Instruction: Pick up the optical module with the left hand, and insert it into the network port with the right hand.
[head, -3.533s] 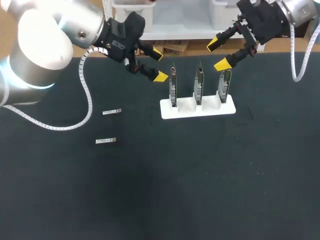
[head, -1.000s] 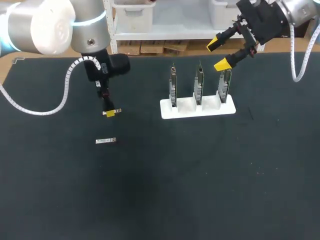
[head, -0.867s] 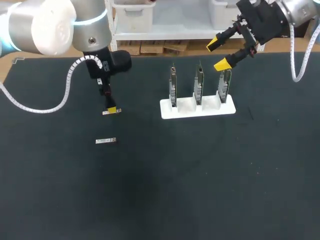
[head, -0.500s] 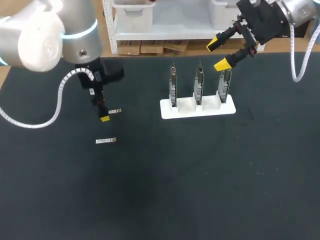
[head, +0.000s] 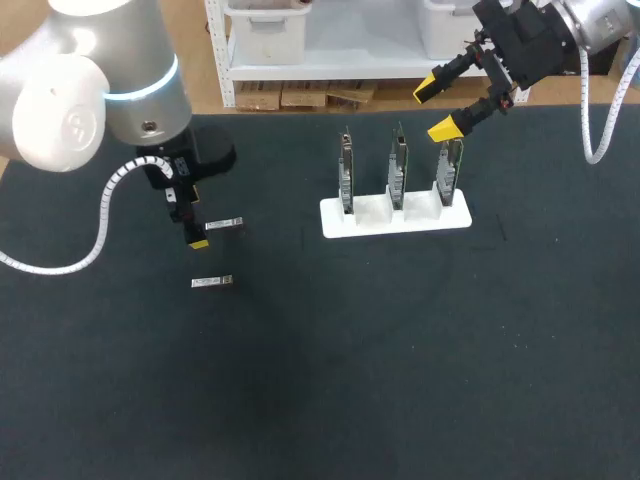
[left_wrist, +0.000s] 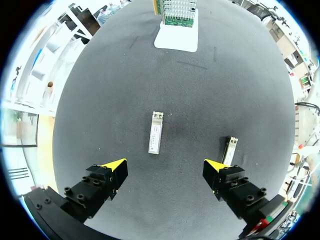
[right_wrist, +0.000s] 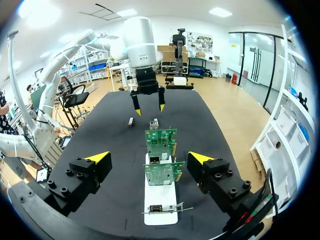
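Observation:
Two small silver optical modules lie on the black mat, one farther back (head: 224, 224) and one nearer the front (head: 212, 282). My left gripper (head: 197, 238) points down above them, open and holding nothing. In the left wrist view, my left gripper (left_wrist: 165, 167) has one module (left_wrist: 156, 139) just ahead between its fingers, and the other module (left_wrist: 229, 147) beside one fingertip. A white stand (head: 395, 216) holds three upright green network cards (head: 398, 160). My right gripper (head: 445, 108) hangs open above the stand's right end. Its wrist view shows my right gripper (right_wrist: 150, 157) over the cards (right_wrist: 161, 137).
The right wrist view takes in my left gripper (right_wrist: 148, 109) beyond the stand (right_wrist: 161, 200), with both modules (right_wrist: 154, 122) lying under it. Black mat (head: 400, 350) stretches bare in front of the stand and to the right.
My left arm swung from beside the stand to above the modules, then drifted left and toward the front. Its fingers stayed open. The right arm kept still.

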